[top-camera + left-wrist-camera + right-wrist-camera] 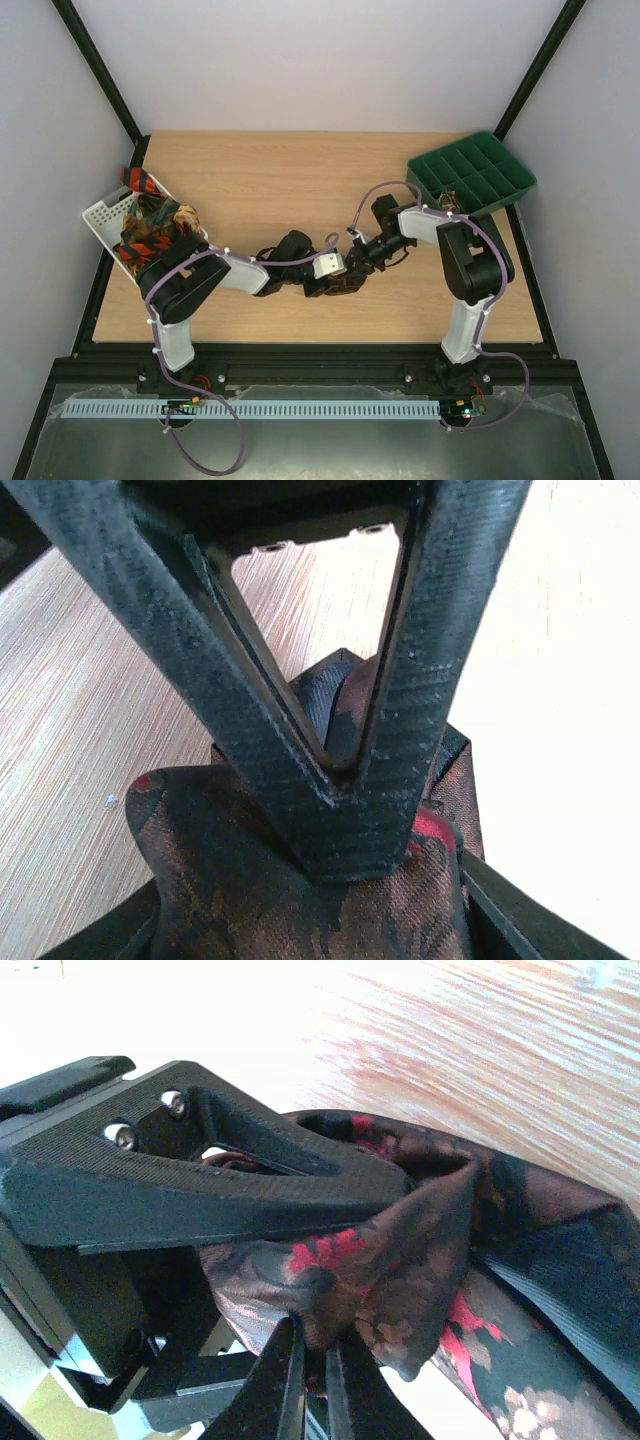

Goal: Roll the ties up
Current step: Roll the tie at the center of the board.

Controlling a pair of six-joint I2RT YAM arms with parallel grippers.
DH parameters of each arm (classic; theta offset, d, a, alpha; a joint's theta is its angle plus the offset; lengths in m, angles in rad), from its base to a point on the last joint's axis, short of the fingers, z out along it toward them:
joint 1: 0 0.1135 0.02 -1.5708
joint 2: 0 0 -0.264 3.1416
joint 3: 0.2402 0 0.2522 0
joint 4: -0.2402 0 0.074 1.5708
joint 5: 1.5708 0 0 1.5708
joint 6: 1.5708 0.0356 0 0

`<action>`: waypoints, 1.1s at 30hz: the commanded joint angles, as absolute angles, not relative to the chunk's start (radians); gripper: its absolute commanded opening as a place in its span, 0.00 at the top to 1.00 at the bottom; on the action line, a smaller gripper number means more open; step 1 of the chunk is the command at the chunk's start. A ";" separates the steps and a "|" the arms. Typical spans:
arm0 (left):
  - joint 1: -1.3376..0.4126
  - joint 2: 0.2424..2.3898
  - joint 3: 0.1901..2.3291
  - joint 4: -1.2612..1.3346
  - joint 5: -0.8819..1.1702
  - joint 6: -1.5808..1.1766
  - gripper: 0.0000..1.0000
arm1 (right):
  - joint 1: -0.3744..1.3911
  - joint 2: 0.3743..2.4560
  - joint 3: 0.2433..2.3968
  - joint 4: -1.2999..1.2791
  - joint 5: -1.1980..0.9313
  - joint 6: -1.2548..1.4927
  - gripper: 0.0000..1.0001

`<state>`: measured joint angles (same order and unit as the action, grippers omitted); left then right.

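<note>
A dark brown tie (pixel 215 880) with red specks is bunched into a loose roll at the middle of the table. My left gripper (pixel 320 925) has a finger on either side of this roll, which fills the gap between them. My right gripper (pixel 318 1365) pinches a fold of the same tie (pixel 400 1250) with its fingers almost together. In the left wrist view the right gripper (pixel 355 825) presses down onto the roll as a closed V. Both grippers meet tip to tip (pixel 338 278) in the top view, hiding most of the tie.
A white slotted basket (pixel 100 215) at the left table edge holds several more ties (pixel 155 228), striped orange-and-black and tan. A green compartment tray (pixel 480 180) sits at the back right. Bare wooden table (pixel 270 180) lies behind the grippers.
</note>
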<state>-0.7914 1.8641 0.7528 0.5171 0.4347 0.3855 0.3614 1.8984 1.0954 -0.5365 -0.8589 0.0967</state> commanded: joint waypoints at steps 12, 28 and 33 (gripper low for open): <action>-0.796 1.820 0.788 0.396 0.494 0.388 0.32 | 0.313 1.942 1.008 -0.572 -0.581 0.021 0.99; -0.808 1.826 0.808 0.350 0.502 0.410 0.24 | 0.313 1.963 0.998 -0.561 -0.504 0.014 0.99; -0.808 1.850 0.827 0.337 0.491 0.403 0.25 | 0.314 1.967 1.003 -0.562 -0.497 0.007 0.99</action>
